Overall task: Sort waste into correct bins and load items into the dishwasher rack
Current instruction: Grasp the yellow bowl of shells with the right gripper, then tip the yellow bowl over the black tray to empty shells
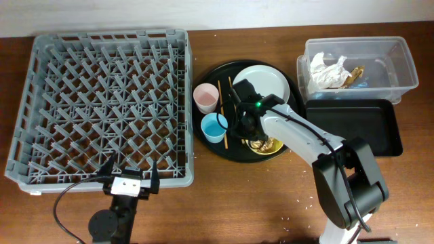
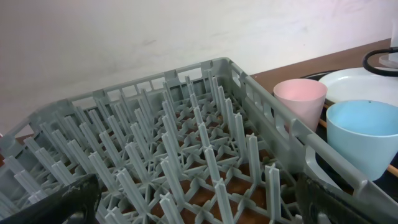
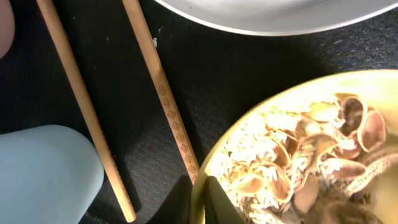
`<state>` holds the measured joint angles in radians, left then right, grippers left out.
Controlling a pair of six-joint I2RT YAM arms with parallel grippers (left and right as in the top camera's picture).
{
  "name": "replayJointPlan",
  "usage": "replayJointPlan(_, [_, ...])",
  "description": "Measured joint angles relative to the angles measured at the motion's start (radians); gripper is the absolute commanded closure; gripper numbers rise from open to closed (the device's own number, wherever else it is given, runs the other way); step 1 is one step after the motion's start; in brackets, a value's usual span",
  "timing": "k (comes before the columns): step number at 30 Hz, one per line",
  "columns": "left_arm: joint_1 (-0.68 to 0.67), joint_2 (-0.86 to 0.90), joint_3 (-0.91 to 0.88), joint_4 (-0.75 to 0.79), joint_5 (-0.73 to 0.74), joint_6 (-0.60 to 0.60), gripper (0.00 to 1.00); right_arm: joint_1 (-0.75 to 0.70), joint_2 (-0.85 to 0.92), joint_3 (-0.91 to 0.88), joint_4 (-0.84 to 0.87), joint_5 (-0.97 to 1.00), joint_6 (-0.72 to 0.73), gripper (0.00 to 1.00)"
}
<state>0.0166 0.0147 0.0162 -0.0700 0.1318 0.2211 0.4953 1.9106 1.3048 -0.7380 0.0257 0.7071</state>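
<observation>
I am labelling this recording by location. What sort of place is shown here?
Probably a robot test bench staged as a dish-clearing station, not a real kitchen: a wooden table against a plain wall, a dishwasher rack, and a tray with a pink cup and a bowl of shells.

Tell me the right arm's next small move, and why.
Probably pinch the rim and lift the bowl: the right pincer straddles that rim, and food scraps lie inside, not yet binned.
</observation>
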Motion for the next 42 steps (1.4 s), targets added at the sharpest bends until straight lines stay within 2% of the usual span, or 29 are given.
replayJointPlan(1, [0.000,0.000,0.000,0.000,0.000,0.000,0.00,0.000,0.000,0.000,-0.001,0.000,-0.001,0.96])
replayJointPlan(11, [0.000,0.000,0.000,0.000,0.000,0.000,0.00,0.001,-0.001,0.010,-0.034,0.007,-0.023,0.96])
replayJointPlan(17, [0.000,0.000,0.000,0.000,0.000,0.000,0.00,0.002,-0.053,0.057,-0.144,0.009,-0.116,0.96])
replayJointPlan(23, [0.000,0.000,0.000,0.000,0.000,0.000,0.01,-0.042,-0.163,0.193,-0.344,-0.001,-0.213,0.96])
replayJointPlan(31, [0.000,0.000,0.000,0.000,0.000,0.000,0.01,-0.269,-0.326,0.225,-0.382,-0.164,-0.401,0.96])
replayJointPlan(42, [0.000,0.000,0.000,0.000,0.000,0.000,0.00,-0.623,-0.344,0.180,-0.364,-0.515,-0.745,0.96])
